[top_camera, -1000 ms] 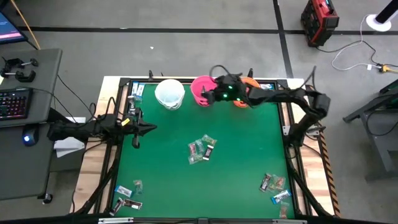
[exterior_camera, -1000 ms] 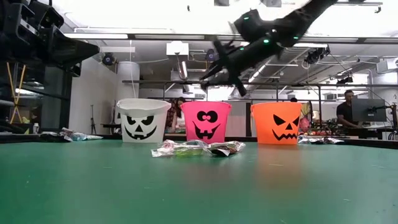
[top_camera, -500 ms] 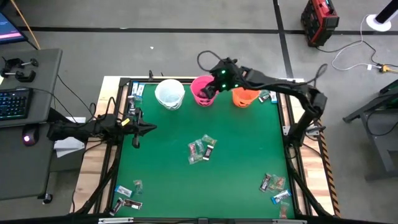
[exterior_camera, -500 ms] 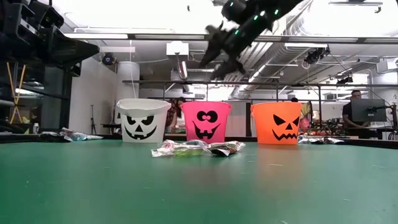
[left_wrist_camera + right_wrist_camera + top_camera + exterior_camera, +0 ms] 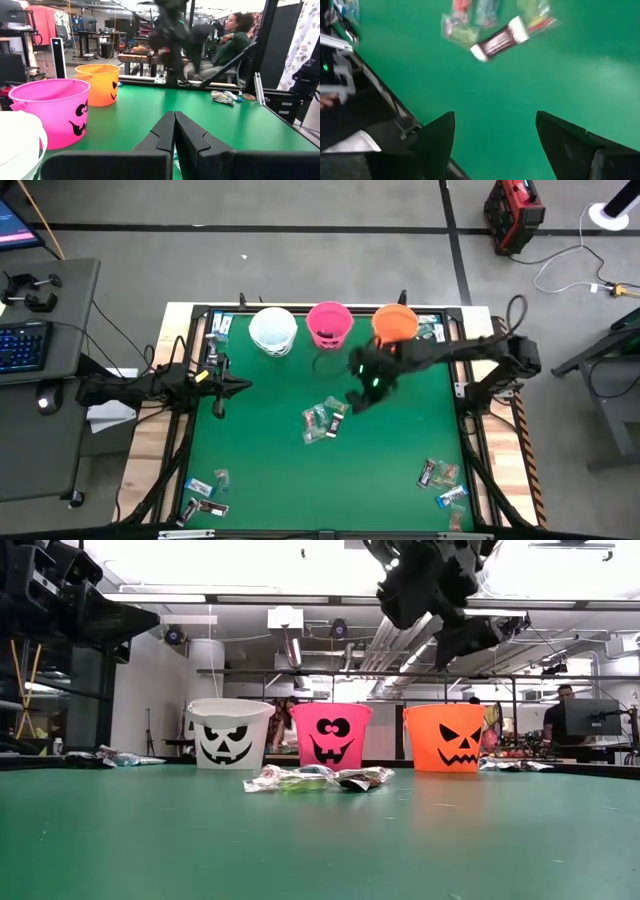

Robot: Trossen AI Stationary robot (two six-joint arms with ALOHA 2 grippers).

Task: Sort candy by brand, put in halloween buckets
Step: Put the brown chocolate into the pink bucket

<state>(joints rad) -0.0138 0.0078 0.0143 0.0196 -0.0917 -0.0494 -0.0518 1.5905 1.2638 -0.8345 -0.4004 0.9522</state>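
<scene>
Three halloween buckets stand on their bases in a row at the far edge: white (image 5: 272, 330), pink (image 5: 330, 323) and orange (image 5: 394, 323). A small heap of wrapped candy (image 5: 323, 420) lies on the green mat's middle; the right wrist view shows it (image 5: 495, 25) with a dark bar (image 5: 500, 42). My right gripper (image 5: 358, 395) hangs open above the mat, just right of the heap and nearer the buckets, with nothing between its fingers (image 5: 495, 125). My left gripper (image 5: 222, 392) waits shut at the mat's left side (image 5: 174, 117).
More candy lies at the near right (image 5: 440, 480), near left (image 5: 205, 495), far left (image 5: 217, 330) and far right (image 5: 432, 330) corners. The black frame (image 5: 470, 380) borders the mat. A seated person (image 5: 230, 35) is beyond the table's right side.
My right gripper has left the pink bucket at the far edge and swung toward the near edge, and now hangs above the mat beside the middle heap of candy. The buckets and candy have stayed in place.
</scene>
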